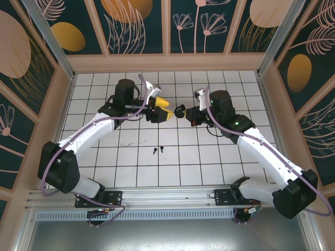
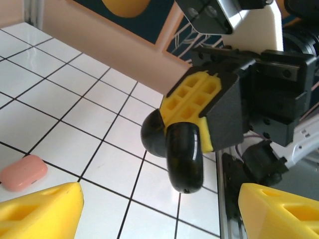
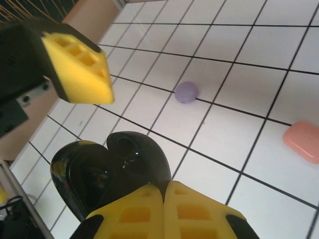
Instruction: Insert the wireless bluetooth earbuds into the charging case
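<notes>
Right pincer point(image 3: 164, 199) is clenched on the black charging case point(image 3: 109, 169). Both yellow fingers are pressed together on its edge. The case is open, its two halves spread like a heart, and no buds are visible inside. It's held up off the table point(image 1: 209, 162).

Left pincer point(image 2: 159, 199) is released. Its fingers stand wide apart with nothing between them, and it faces the case from just beside it. Top view: the two pincers meet tip to tip slightly behind table centre, with the left one at 9 o'clock of the case.

The black earbuds point(image 1: 158, 150) are both lying loose on the table, side by side and almost touching. They're at 6 o'clock of the pincers and well apart from the case.

Right wrist view: the lilac case point(image 3: 186, 92) is on the table at 1 o'clock of the black case, and the pink case point(image 3: 301, 141) is at 3 o'clock near the frame edge. Both look closed. Can't tell if there are buds inside them.
</notes>
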### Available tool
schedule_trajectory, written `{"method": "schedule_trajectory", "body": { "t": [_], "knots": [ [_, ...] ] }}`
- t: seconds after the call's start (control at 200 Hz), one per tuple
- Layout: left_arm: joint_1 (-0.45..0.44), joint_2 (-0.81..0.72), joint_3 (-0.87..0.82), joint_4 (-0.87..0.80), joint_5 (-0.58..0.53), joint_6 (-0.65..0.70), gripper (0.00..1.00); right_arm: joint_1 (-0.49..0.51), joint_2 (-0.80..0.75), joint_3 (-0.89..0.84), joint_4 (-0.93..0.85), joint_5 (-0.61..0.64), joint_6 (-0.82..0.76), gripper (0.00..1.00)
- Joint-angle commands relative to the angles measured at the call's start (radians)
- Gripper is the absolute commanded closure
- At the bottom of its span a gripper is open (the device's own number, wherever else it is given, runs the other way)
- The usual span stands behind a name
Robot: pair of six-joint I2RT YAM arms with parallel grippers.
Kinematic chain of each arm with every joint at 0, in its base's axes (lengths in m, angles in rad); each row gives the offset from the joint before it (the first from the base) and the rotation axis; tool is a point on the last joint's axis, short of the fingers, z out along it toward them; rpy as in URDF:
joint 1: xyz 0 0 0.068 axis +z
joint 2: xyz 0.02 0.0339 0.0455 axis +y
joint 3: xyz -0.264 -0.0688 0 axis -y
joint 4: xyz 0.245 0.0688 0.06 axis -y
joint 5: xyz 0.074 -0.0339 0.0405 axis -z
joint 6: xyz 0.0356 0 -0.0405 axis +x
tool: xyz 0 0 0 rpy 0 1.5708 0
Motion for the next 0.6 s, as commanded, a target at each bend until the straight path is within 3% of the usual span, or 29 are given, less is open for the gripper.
{"method": "schedule_trajectory", "body": {
  "t": [0.0, 0.235, 0.596],
  "knots": [
    [0.002, 0.039, 0.068, -0.268, 0.058, 0.187, 0.22, -0.001, 0.019, 0.052, -0.089, 0.037, -0.096, 1.00],
    [0.002, 0.110, 0.170, -0.465, 0.114, 0.305, 0.31, 0.029, 0.061, 0.121, -0.160, 0.029, -0.185, 1.00],
    [0.000, 0.126, 0.180, -0.490, 0.166, 0.330, 0.33, 0.084, 0.150, 0.183, -0.192, 0.020, -0.222, 1.00]
  ]
}}
